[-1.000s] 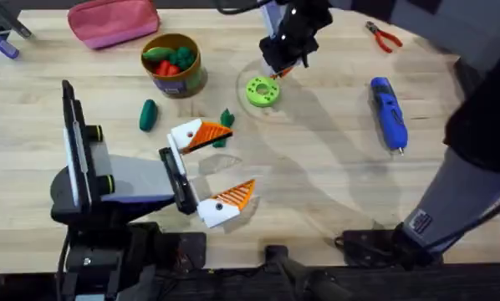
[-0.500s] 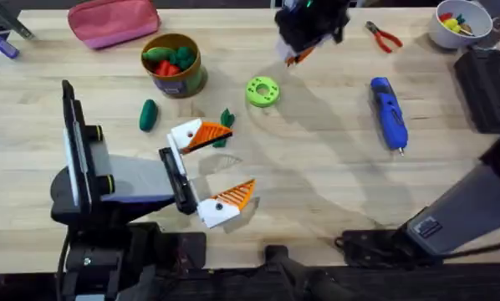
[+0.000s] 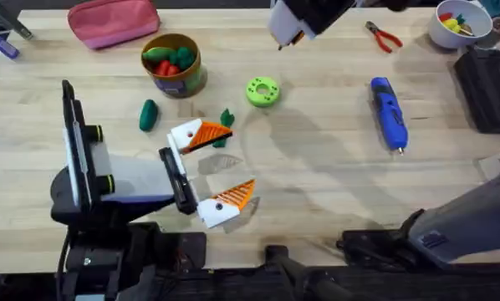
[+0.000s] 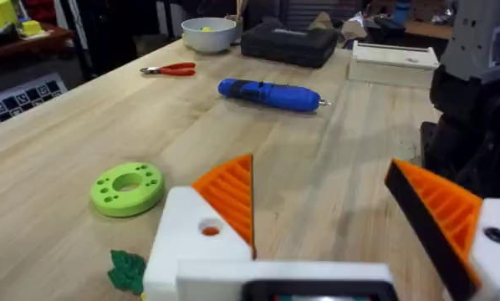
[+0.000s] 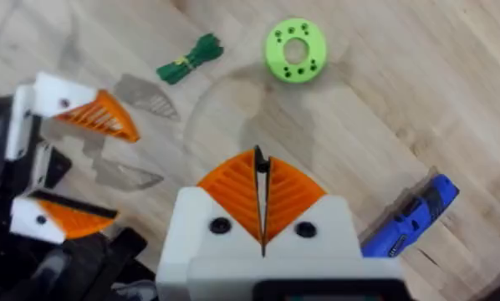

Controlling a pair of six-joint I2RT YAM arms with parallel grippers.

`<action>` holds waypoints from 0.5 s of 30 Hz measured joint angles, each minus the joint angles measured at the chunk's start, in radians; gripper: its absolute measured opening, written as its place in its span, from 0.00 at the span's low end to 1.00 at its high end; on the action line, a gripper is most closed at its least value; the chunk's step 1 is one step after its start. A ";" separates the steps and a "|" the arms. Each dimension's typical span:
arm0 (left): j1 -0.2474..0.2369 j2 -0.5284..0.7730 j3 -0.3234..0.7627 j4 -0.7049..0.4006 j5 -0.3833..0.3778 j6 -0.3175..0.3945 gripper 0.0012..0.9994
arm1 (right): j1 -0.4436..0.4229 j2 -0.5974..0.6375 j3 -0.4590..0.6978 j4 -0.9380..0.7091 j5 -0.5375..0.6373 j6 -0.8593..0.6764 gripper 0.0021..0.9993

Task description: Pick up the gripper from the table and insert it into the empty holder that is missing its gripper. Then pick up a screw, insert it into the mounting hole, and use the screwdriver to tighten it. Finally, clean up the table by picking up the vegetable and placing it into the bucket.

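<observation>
Two white holders sit at the tips of our left gripper [image 3: 212,167], both [image 3: 186,134] carrying orange ribbed fingers [image 4: 229,196], spread wide apart just above the tabletop [image 3: 317,184]. Beside the upper holder we see a green leafy vegetable [image 3: 226,118], and a green oval vegetable [image 3: 148,114] farther off. Beyond the oval vegetable stands the bucket [image 3: 173,63]. A green ring [image 3: 262,91] rests past the leafy vegetable, with the blue screwdriver [image 3: 389,112] well apart from the holders. Our right gripper [image 5: 261,205] hangs high above the ring, fingers pressed together; whether they pinch anything we cannot tell.
</observation>
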 joint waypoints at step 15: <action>0.000 0.000 0.000 0.000 0.000 0.000 0.99 | 0.205 0.000 0.038 -0.048 0.000 -0.011 0.00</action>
